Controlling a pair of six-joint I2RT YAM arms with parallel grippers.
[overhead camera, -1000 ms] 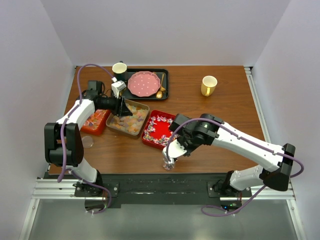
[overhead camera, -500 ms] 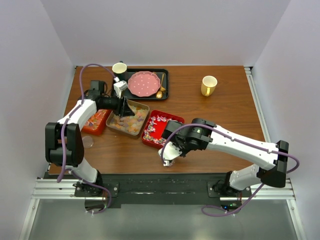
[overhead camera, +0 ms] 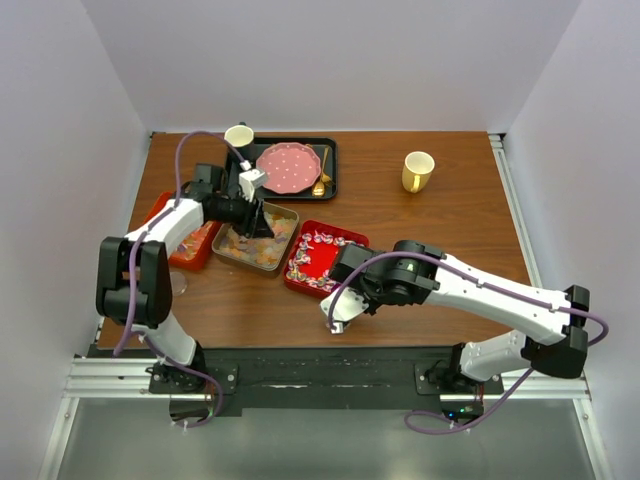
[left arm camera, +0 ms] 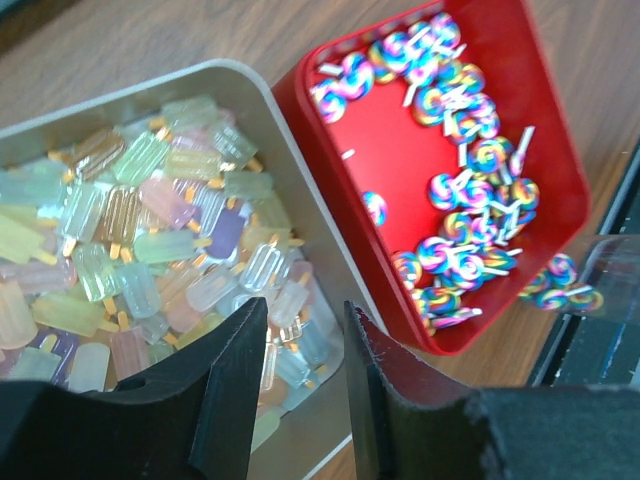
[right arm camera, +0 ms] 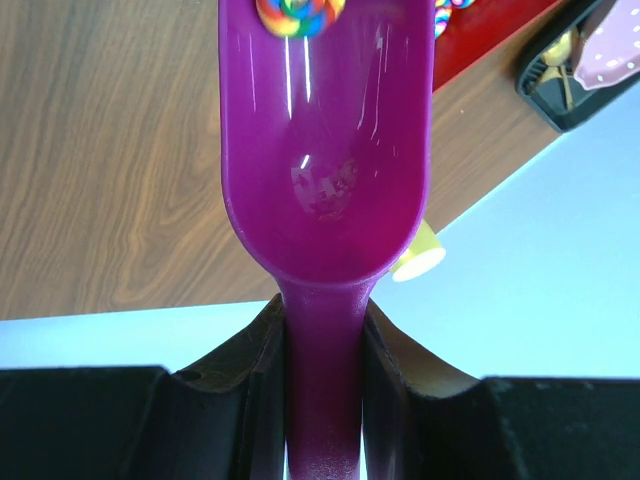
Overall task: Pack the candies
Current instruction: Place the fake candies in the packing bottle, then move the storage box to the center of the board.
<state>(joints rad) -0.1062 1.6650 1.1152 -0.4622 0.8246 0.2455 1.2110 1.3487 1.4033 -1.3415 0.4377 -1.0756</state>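
Pastel candies (left arm camera: pixel 150 260) fill a silver tray (overhead camera: pixel 284 212). Beside it a red tray (left arm camera: pixel 450 190) holds swirled lollipop candies (left arm camera: pixel 470 250). My left gripper (left arm camera: pixel 305 310) hangs open over the silver tray, nothing between its fingers. My right gripper (right arm camera: pixel 324 320) is shut on the handle of a purple scoop (right arm camera: pixel 325 170). One swirled candy (right arm camera: pixel 298 14) lies at the scoop's front lip. A clear container (left arm camera: pixel 605 275) with a few swirled candies stands near the table's front edge, by the right gripper (overhead camera: pixel 338 312). Orange-red candies lie in a red tray (overhead camera: pixel 190 245) at the left.
A black tray (overhead camera: pixel 262 186) at the back carries a pink dotted plate (overhead camera: pixel 290 167) and a gold spoon (overhead camera: pixel 322 178). A dark cup (overhead camera: pixel 239 138) stands at its left corner. A yellow mug (overhead camera: pixel 417 171) stands at the back right.
My left gripper has come down slightly over the silver tray. The right gripper with the scoop has shifted slightly away from the table's front edge.
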